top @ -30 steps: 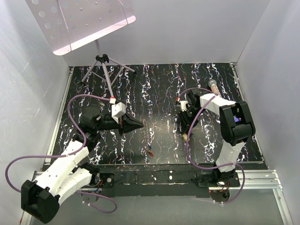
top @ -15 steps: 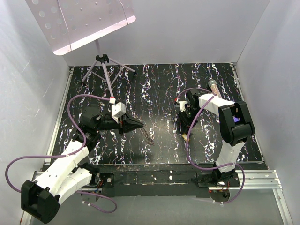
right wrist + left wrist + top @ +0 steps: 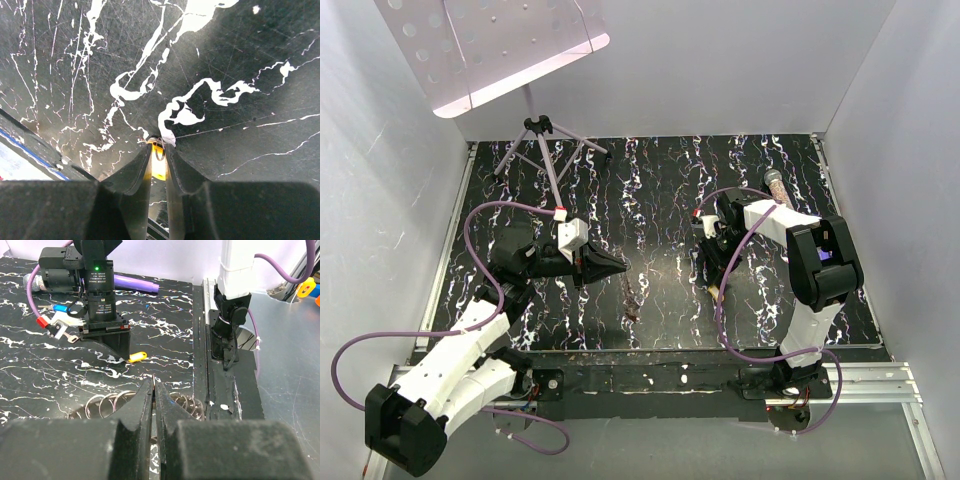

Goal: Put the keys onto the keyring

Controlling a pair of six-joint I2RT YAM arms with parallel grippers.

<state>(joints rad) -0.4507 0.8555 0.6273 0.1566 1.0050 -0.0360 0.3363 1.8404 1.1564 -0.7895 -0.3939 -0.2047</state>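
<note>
My left gripper (image 3: 622, 266) (image 3: 153, 382) is shut, with a thin bit of the wire keyring (image 3: 107, 402) pinched at its tips. The ring's coils show on both sides behind the fingers, and it hangs as a small cluster (image 3: 633, 298) in the top view. My right gripper (image 3: 713, 283) (image 3: 159, 147) points down at the mat, shut on the yellow-headed key (image 3: 159, 167) (image 3: 136, 357), whose small wire loop shows at the tips. A blue key (image 3: 60, 308) lies beside the right arm.
A purple marker (image 3: 135, 284) lies behind the right arm. A microphone with a glittery pinkish handle (image 3: 773, 182) rests at the mat's right. A tripod (image 3: 545, 150) with a perforated board (image 3: 490, 40) stands at the back left. A metal rail (image 3: 880, 375) runs along the near edge.
The small cluster under the left gripper's tip has moved up the mat, closer to the tip. The right jaws have narrowed onto the yellow key. Both arms stay in place.
</note>
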